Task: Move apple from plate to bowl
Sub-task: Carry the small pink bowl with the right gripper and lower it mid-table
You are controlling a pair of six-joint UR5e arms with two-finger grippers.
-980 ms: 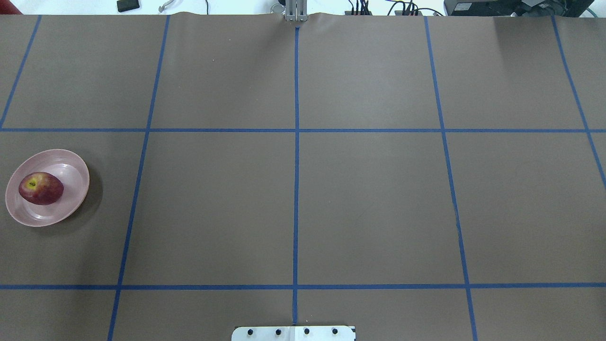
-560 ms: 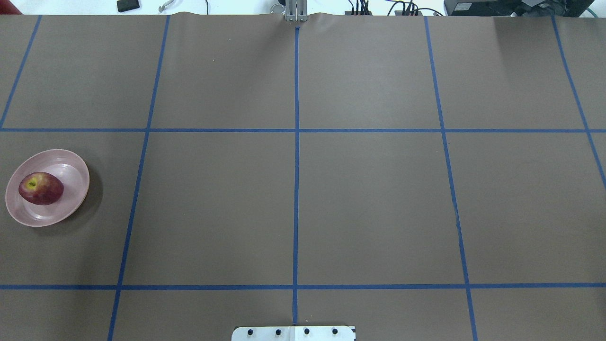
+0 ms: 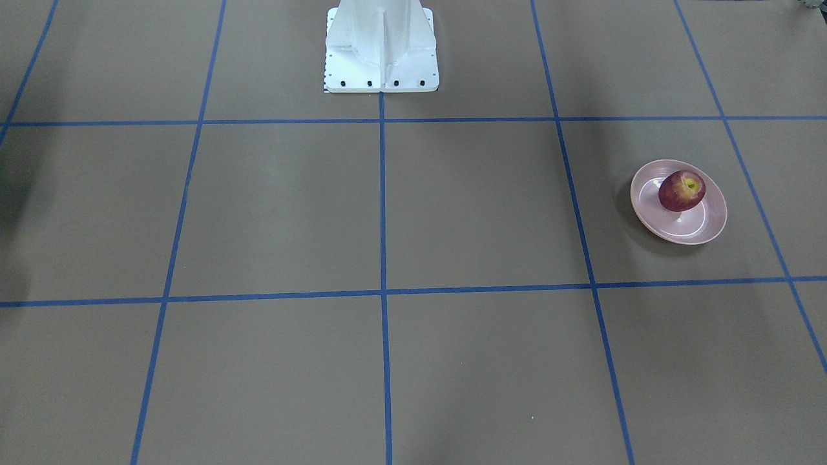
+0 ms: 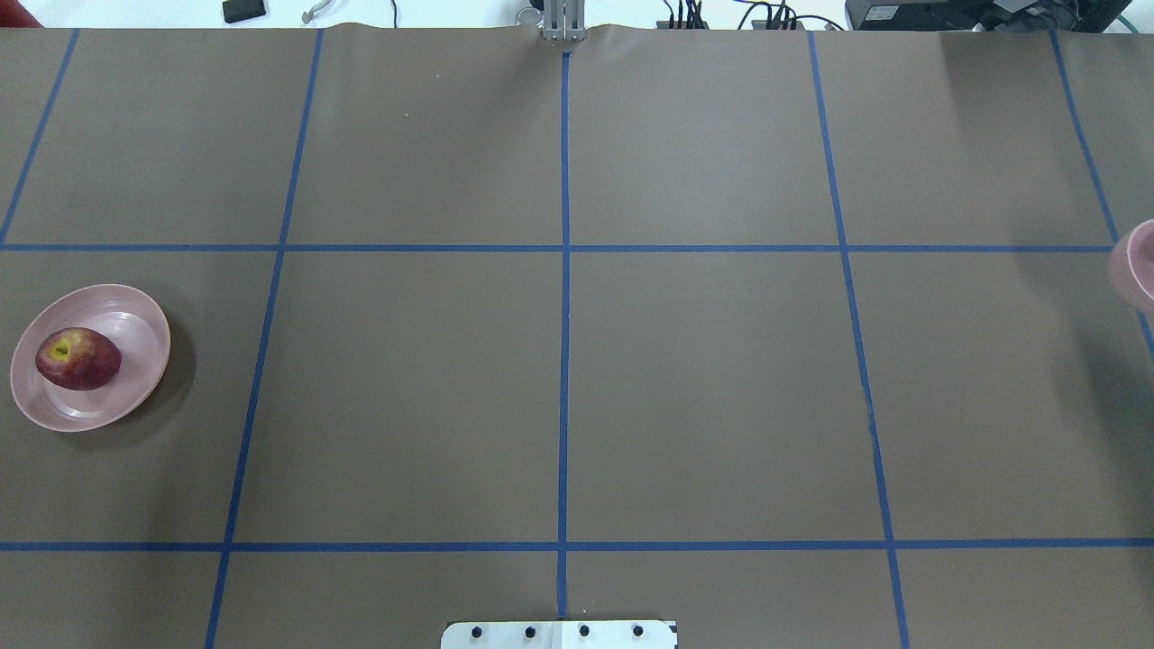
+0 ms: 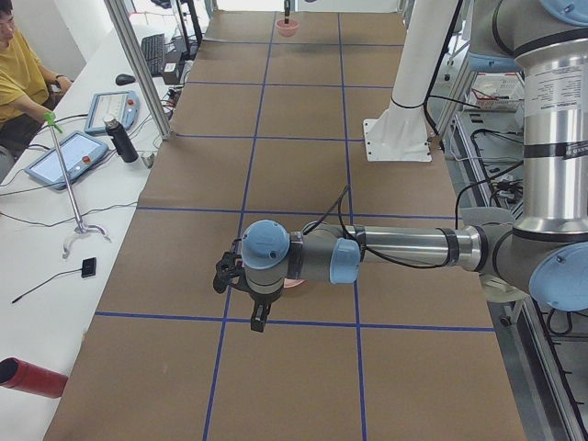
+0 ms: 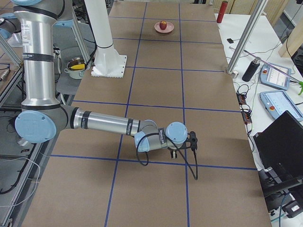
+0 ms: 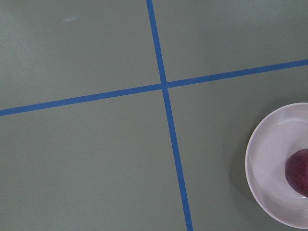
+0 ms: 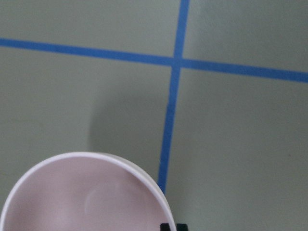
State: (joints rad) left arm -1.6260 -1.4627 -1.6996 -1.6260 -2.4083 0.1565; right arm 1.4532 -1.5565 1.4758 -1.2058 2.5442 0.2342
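The dark-red apple (image 4: 78,358) lies on the pale-pink plate (image 4: 135,315) at the table's left end; both also show in the front view, the apple (image 3: 681,190) on the plate (image 3: 678,227). The left wrist view shows the plate (image 7: 267,163) and the apple (image 7: 299,172) at its right edge. The pink bowl (image 4: 1138,270) is cut off by the overhead view's right edge and fills the bottom of the right wrist view (image 8: 57,202). My left gripper (image 5: 260,318) hangs high above the table, beside the plate. My right gripper (image 6: 175,153) holds the bowl by its rim. I cannot tell whether the left one is open; the right one is closed.
The white robot base (image 3: 381,51) stands at the table's middle, on my side. Blue tape lines (image 4: 564,361) divide the brown table into squares. An operator (image 5: 18,83), tablets and a bottle are at a side desk.
The bowl has come into the overhead view at the right edge. The apple and the plate have not moved.
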